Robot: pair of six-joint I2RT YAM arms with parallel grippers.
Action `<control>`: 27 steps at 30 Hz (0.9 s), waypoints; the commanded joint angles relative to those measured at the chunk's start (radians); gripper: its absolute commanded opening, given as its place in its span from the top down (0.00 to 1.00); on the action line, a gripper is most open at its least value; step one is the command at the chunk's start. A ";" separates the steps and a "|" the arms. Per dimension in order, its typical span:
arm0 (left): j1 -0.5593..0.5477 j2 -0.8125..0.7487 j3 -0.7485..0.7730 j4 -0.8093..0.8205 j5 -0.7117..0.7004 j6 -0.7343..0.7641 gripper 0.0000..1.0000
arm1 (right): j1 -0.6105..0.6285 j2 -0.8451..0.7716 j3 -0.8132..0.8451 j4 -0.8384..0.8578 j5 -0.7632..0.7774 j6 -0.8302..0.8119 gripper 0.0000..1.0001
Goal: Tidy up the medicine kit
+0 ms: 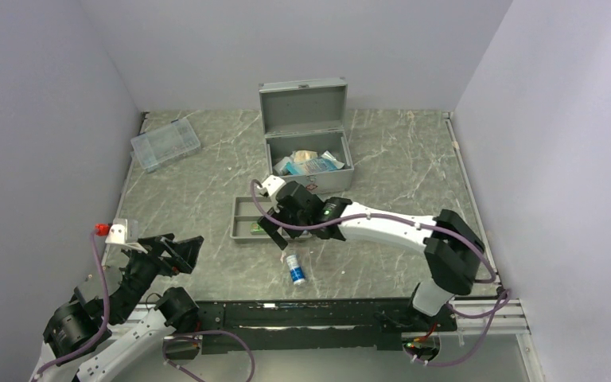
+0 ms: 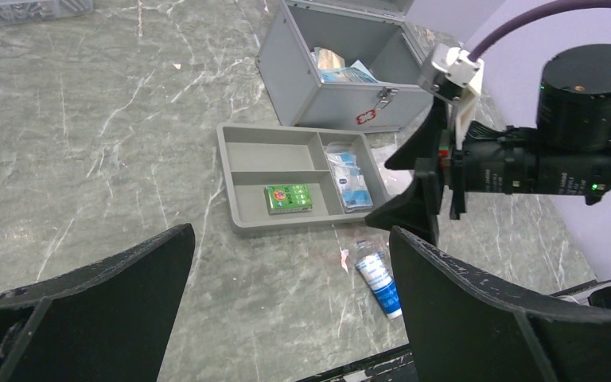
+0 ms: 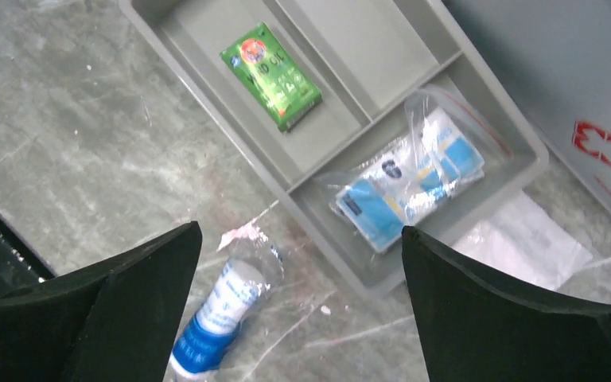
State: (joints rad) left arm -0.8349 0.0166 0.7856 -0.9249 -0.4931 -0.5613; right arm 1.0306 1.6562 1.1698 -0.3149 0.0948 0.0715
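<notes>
Top external view: the silver-grey rectangular metal medicine kit (image 1: pixel 306 135) stands at the middle of the green-grey marbled table (image 1: pixel 398 159), toward the back wall. Its long axis runs left to right. The lid is raised upright on the far side and the latch front faces the arms.

A shallow grey divided plastic tray (image 1: pixel 247 219) lies just beside the kit's front. A clear plastic compartment box (image 1: pixel 165 144) sits well apart at the far-left edge. Bare table stretches between that box and the tray, and again to the right of the kit.

A blue-and-white tube in clear wrap (image 1: pixel 295 269) lies near the front edge. The right gripper (image 1: pixel 277 236) hovers over the tray's near-right corner, fingers spread wide and holding nothing. The left gripper (image 2: pixel 292 231) is raised at the near-left, jaws also apart and empty.

The kit's front bears a red-and-white mark (image 2: pixel 366 117). In the tray lie a small green carton (image 3: pixel 271 76), its print unreadable, and a bagged blue-and-white packet (image 3: pixel 410 179). A flat white packet (image 3: pixel 525 239) lies beside the tray's right end
</notes>
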 commanded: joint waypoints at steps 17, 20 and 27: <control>-0.002 0.024 0.012 0.025 -0.015 0.003 0.01 | -0.030 -0.399 -0.393 0.160 0.058 0.464 0.00; -0.003 0.024 0.012 0.025 -0.016 0.002 0.01 | -0.047 -0.415 -0.438 0.201 -0.021 0.487 0.01; -0.002 0.026 0.011 0.024 -0.014 0.003 0.01 | -0.032 -0.351 -0.411 0.186 -0.123 0.500 0.14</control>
State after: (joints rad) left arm -0.8349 0.0235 0.7856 -0.9253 -0.4942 -0.5617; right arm 0.9836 1.2774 0.7399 -0.1856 0.0551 0.5335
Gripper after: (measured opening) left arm 0.994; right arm 0.894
